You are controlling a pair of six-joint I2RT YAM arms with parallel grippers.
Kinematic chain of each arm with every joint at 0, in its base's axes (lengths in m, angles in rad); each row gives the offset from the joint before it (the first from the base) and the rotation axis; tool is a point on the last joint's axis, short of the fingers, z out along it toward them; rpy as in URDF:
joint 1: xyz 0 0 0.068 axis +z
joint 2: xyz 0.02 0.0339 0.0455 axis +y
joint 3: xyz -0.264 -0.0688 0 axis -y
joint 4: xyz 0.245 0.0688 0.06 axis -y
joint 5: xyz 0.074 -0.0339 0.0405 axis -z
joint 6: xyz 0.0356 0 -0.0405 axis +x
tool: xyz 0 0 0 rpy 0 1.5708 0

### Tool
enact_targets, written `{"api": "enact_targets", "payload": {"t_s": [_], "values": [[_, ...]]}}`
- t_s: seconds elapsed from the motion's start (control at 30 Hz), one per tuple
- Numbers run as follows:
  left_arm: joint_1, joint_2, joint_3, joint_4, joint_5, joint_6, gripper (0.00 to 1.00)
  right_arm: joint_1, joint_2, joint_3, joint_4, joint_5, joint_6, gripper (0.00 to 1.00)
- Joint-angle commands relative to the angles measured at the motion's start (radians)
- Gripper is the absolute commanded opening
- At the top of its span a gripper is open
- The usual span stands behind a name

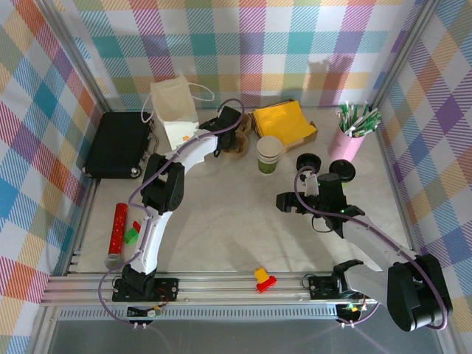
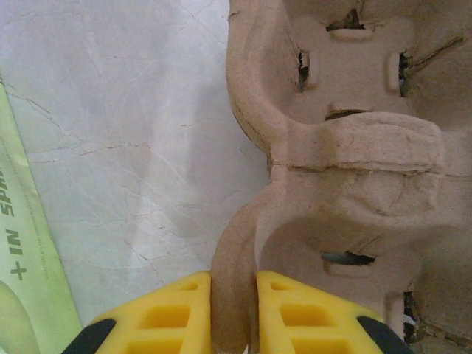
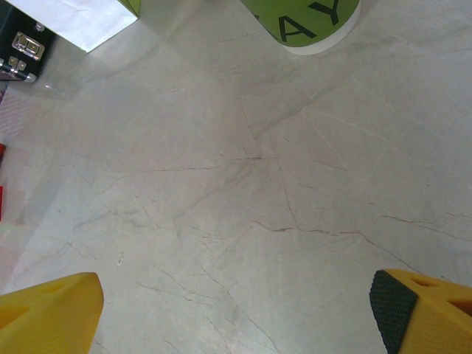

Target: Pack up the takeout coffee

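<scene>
Carrier: the brown cup carrier (image 2: pixel 354 169) lies flat on the table (image 2: pixel 110 147), at upper centre of the top view and just right of the white paper bag (image 1: pixel 175 110). It probably has to be set in place before a cup goes in, so you are handling it first.
Left hand: your left gripper (image 2: pixel 233 321) is nearly closed. Its yellow fingers (image 2: pixel 162 321) press on both sides of the carrier's outer wall, a pinch that suits dragging or lifting.
Right hand: your right gripper (image 3: pixel 236 317) stands wide apart over bare table and holds nothing. It looks free to take the cup.
Coffee: the lidded coffee cup (image 1: pixel 308 162) looks to be the further right black round in the top view, with green cup showing under it. A second black round (image 1: pixel 341 171) sits beside it, and looks like loose lids.
Open cups: a stack of lidless cups (image 1: pixel 269 155) stands between the carrier and those rounds. It is not your target.
</scene>
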Motion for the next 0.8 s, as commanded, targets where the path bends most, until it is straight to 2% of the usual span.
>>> {"api": "enact_targets", "payload": {"t_s": [0.0,0.43,0.77], "values": [[0.002,-0.014,0.024,-0.036,-0.002,0.019,0.16,0.008,0.008,0.029,0.001,0.005,-0.022,0.94],[-0.006,-0.055,0.016,-0.046,0.006,0.022,0.15,0.015,0.023,0.036,-0.002,0.011,-0.026,0.94],[-0.005,-0.134,-0.04,-0.046,0.078,-0.054,0.13,0.02,0.025,0.037,-0.004,0.017,-0.031,0.94]]}}
